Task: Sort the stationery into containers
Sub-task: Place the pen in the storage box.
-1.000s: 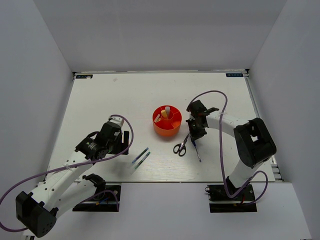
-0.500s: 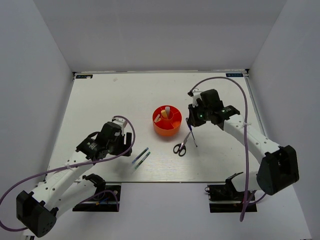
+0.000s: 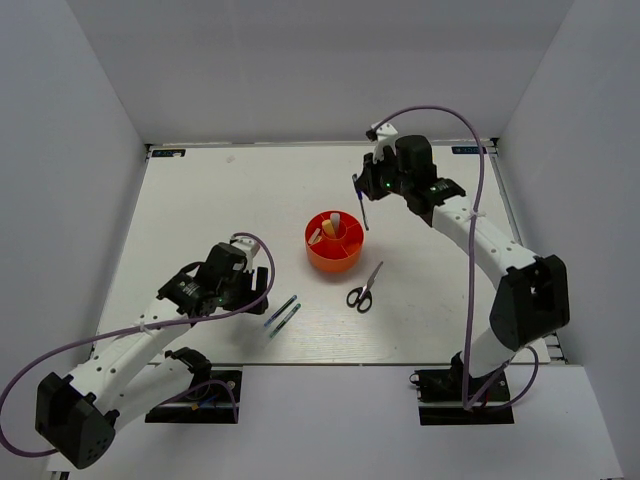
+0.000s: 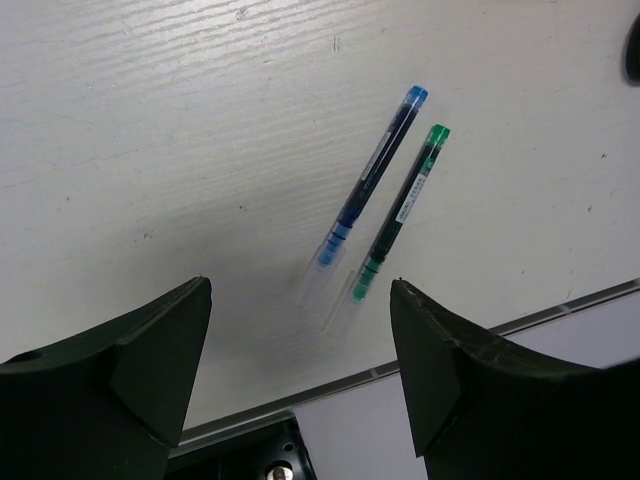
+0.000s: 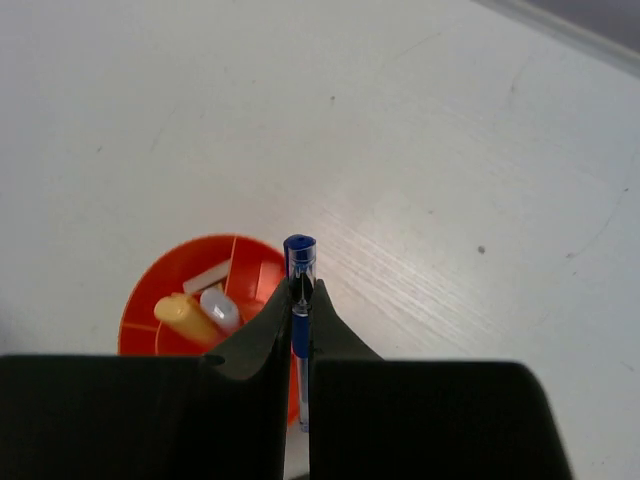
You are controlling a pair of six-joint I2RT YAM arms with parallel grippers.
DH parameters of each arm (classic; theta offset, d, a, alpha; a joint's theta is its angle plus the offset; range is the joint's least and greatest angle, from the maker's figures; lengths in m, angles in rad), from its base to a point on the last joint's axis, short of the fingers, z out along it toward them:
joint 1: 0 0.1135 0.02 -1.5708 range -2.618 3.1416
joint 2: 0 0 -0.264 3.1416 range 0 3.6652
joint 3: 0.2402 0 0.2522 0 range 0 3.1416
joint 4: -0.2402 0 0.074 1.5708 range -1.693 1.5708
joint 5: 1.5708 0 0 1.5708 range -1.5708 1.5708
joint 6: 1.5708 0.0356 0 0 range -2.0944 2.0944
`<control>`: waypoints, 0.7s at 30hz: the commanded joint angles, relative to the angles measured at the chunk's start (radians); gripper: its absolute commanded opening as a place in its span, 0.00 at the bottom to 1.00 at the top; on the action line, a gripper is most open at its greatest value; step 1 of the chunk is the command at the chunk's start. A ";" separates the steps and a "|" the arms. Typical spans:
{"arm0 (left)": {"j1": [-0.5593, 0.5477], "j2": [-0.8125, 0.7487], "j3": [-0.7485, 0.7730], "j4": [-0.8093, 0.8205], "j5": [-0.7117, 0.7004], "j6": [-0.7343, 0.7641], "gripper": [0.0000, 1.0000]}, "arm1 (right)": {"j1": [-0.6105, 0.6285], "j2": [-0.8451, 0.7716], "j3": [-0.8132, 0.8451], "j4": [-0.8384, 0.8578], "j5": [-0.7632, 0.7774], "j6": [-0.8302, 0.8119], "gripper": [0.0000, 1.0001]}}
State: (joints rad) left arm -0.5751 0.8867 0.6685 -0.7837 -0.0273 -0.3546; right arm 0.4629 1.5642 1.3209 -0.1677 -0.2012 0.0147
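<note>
My right gripper is shut on a blue pen. It holds the pen in the air just behind the right side of the orange-red tub. The tub holds a pale yellow highlighter, a pale-capped item and a beige eraser. Black-handled scissors lie to the tub's front right. My left gripper is open and empty above two thin pens, one blue and one green.
The table's front edge runs just below the two thin pens. White walls enclose the table on three sides. The right arm's purple cable loops high over the back right.
My right gripper has lifted the blue pen from beside the scissors and carried it back and up to behind the tub. My left gripper has shifted slightly toward the two thin pens.
</note>
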 commanded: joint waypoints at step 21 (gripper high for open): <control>0.004 -0.002 -0.021 0.014 0.020 0.014 0.82 | -0.035 0.191 0.089 0.313 -0.020 0.258 0.00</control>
State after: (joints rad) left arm -0.5751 0.8970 0.6575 -0.7841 -0.0174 -0.3466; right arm 0.4267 1.7683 1.4231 0.0605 -0.2073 0.2455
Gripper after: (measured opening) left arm 0.823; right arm 0.045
